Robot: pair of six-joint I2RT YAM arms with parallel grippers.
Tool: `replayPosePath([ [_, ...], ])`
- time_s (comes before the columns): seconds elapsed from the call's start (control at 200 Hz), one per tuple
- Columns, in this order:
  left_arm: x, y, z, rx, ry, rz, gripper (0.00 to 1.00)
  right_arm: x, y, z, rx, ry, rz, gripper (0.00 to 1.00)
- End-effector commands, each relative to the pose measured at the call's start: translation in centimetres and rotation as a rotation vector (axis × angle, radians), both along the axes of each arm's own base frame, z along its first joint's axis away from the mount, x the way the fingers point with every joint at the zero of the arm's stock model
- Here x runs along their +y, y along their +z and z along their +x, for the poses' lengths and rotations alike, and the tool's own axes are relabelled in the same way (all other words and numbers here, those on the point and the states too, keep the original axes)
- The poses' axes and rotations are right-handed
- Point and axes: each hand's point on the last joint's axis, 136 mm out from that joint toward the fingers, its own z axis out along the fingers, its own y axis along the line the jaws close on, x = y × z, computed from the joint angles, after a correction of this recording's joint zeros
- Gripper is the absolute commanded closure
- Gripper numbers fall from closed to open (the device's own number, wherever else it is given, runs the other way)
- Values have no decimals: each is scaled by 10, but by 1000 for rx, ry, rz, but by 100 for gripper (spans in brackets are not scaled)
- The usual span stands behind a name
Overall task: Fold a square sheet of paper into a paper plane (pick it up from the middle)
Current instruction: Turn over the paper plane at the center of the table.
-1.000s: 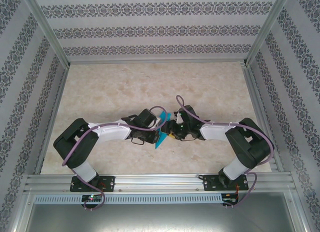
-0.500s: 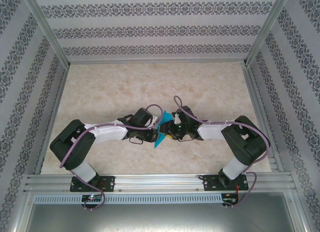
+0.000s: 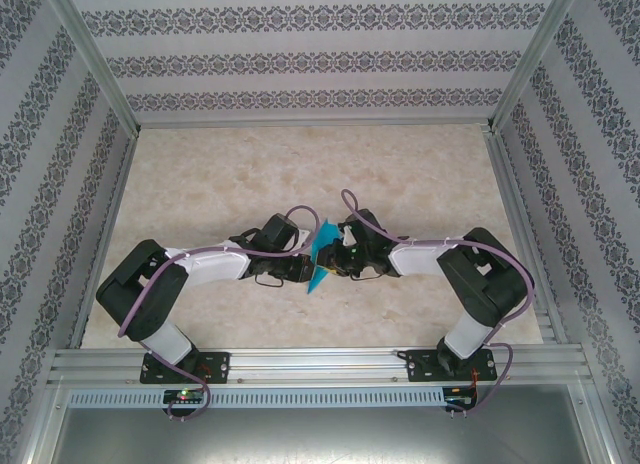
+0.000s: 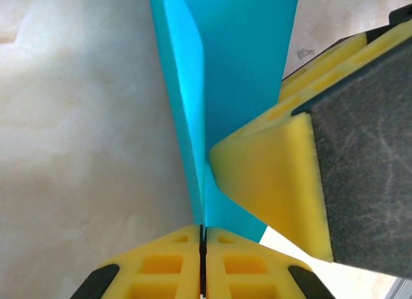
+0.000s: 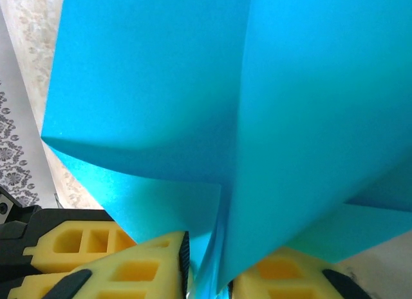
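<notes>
**Spotter:** What's changed on your screen?

**Operator:** The right fingers [image 5: 129,260] have come in a lot. A second ago they stood fairly wide; now they're narrow, one on each side of the paper [image 5: 193,86], with a folded edge running down into the gap. I can't tell yet whether they're actually pinching it or only bracketing it.

**Spotter:** And the other side?

**Operator:** No change there. The left fingers [image 4: 161,267] are pressed flat together with the paper's crease caught in the seam. From that wrist I see the sheet standing edge-on toward 12 o'clock, and one yellow finger of the right arm touching its face from 3 o'clock.

**Spotter:** Where does that put the paper overall?

**Operator:** From above it's near the middle of the table [image 3: 250,174], a bit toward 6 o'clock, held between the two arms. The left arm reaches in from 8 o'clock and the right from 4 o'clock. Both wrists have crept toward 9 o'clock over the last second.

**Spotter:** So what does it mean?

**Operator:** I read it as the right arm taking a second hold so a fold can be worked. It's partly folded, not a plane yet. If that hold lands off the crease, the fold may go crooked.
</notes>
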Motion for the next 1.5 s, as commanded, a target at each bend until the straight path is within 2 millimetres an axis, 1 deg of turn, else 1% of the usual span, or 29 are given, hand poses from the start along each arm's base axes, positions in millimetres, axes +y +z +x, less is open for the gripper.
replayPosePath([
  [0.0, -1, 10, 5, -18, 14, -45, 89, 2, -5, 0, -8, 20, -40, 80],
  [0.085, 0, 11, 5, -19, 17, -50, 88, 2, -3, 1, -14, 24, -45, 84],
  [0.155, 0, 10, 6, -15, 21, -48, 87, 0, -1, 2, -22, 27, -59, 90],
  [0.295, 5, 8, 7, -12, 33, -43, 83, -10, 5, 2, -48, 51, -148, 98],
  [0.34, 6, 8, 8, -11, 37, -42, 80, -14, 7, 3, -55, 60, -182, 100],
  [0.42, 6, 8, 11, -7, 41, -44, 75, -21, 10, 5, -67, 86, -240, 100],
  [0.485, 5, 10, 12, -8, 40, -52, 70, -30, 13, 9, -77, 107, -302, 100],
  [0.624, 6, 24, 16, -35, 54, -81, 63, -52, 19, 17, -68, 200, -481, 100],
  [0.709, 11, 30, 19, -35, 68, -97, 58, -57, 23, 24, -61, 248, -547, 100],
  [0.859, 16, 34, 21, -26, 69, -110, 50, -56, 21, 36, -27, 325, -629, 100],
  [0.914, 19, 36, 22, -31, 73, -110, 47, -55, 18, 40, -16, 338, -642, 98],
  [0.994, 25, 41, 24, -38, 86, -118, 40, -52, 12, 44, 1, 358, -665, 95],
  [1.069, 29, 44, 25, -40, 95, -127, 37, -50, 8, 46, 4, 366, -677, 94],
  [1.094, 31, 46, 26, -41, 98, -130, 35, -49, 7, 47, 5, 368, -680, 93],
  [1.199, 35, 48, 26, -40, 104, -139, 33, -48, 3, 49, 10, 369, -684, 89],
  [1.304, 37, 49, 26, -41, 107, -140, 29, -47, 0, 50, 13, 370, -688, 81],
  [1.404, 38, 50, 26, -43, 102, -138, 28, -45, 2, 51, -1, 365, -676, 77],
  [1.499, 39, 56, 27, -62, 88, -125, 27, -47, 13, 52, -22, 354, -671, 74],
])
